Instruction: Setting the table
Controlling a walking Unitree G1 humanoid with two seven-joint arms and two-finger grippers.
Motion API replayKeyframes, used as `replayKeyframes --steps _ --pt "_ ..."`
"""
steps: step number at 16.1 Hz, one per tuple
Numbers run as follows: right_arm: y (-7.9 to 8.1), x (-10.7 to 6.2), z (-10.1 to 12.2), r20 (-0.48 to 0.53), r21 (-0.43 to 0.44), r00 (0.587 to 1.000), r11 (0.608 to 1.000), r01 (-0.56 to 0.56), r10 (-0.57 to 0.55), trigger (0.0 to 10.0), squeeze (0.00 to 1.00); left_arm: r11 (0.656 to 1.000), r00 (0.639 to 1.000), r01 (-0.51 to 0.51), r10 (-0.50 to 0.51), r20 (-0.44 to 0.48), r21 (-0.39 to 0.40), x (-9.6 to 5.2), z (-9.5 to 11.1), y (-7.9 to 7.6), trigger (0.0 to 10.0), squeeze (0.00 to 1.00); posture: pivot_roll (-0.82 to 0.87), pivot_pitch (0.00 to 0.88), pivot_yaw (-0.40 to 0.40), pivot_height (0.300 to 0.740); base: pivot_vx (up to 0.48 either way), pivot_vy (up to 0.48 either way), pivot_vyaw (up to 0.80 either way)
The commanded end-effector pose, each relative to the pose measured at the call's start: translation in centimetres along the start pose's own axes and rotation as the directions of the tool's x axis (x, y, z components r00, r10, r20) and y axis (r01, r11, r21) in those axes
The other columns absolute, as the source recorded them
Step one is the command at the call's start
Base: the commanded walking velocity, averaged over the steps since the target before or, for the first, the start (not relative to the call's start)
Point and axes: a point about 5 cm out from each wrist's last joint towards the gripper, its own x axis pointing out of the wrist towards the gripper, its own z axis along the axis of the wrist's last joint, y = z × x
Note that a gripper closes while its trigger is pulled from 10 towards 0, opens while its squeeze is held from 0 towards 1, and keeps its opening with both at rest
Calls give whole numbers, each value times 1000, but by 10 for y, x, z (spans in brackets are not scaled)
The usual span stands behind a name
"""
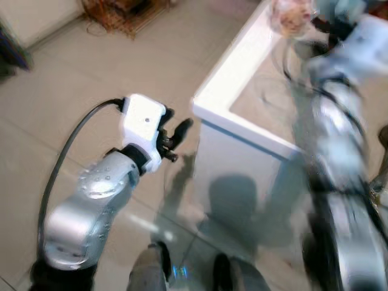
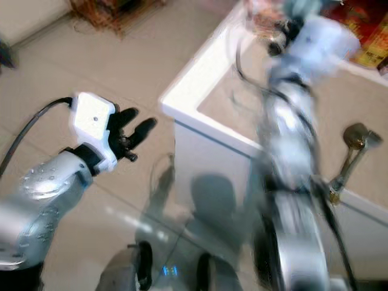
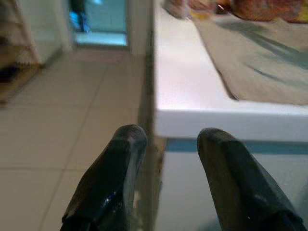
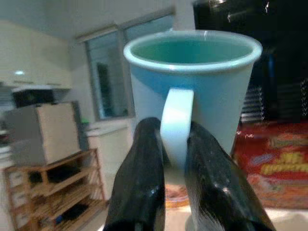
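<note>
A light blue mug (image 4: 192, 82) hangs upright in the right wrist view, with my right gripper (image 4: 175, 130) shut on its handle. The right arm (image 1: 333, 121) is blurred and reaches up over the white table (image 1: 209, 100), which carries a beige mat (image 1: 267, 103). My left gripper (image 1: 177, 134) is held out over the floor just left of the table's corner. Its fingers (image 3: 125, 159) stand open with nothing between them, facing the table's edge (image 3: 202, 115).
A brass-coloured utensil (image 2: 354, 136) lies on the mat near the table's right side. Red snack packets (image 2: 364, 36) sit at the back of the table. A wooden rack (image 1: 121, 12) stands on the tiled floor far left. Wooden shelves (image 4: 53, 192) stand beyond the mug.
</note>
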Motion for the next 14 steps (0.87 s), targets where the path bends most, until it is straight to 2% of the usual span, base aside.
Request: replayKeyframes --steps 1,3,5,7,9,10,11,12,14 --pt "6 -11 24 31 10 998 999 -53 53 10000 0 999 999 -42 42 16 -1 1 -1 4 10000 0 44 32 -16 740 0 0 0" --pt "3 -39 36 13 -13 996 996 -91 91 10000 0 998 997 -62 63 50 -2 -1 0 8 10000 0 31 16 -10 740 0 0 0" --pt "3 -75 30 -78 -22 986 988 -150 148 10000 0 997 995 -78 77 71 17 -8 -2 8 10000 0 30 8 -14 740 0 0 0" --pt "3 -99 13 -252 -70 952 977 -199 176 10000 0 995 994 -90 87 69 33 -11 -8 4 10000 0 39 1 -32 740 0 0 0" --pt "-2 -118 -5 -404 -63 908 987 -151 113 10000 0 994 993 -102 100 54 31 -15 -16 3 10000 0 50 0 -59 740 0 -204 0" --pt "-3 -122 -7 -426 -54 898 988 -146 109 10000 0 994 993 -106 104 51 29 -16 -18 3 10000 0 54 0 -64 740 0 -416 0" --pt "-3 -146 -14 -480 -48 862 976 -211 163 10000 0 992 993 -119 118 26 35 -21 -27 4 10000 0 56 0 -69 740 0 -420 0" --pt "-2 -161 -14 -493 -26 847 970 -242 198 10000 0 992 993 -119 118 18 42 -27 -32 6 10000 0 53 0 -70 740 0 -420 0" --pt "0 -165 -12 -491 -16 845 968 -252 212 10000 0 992 994 -112 111 20 50 -28 -33 8 10000 0 49 0 -61 740 0 -420 0"
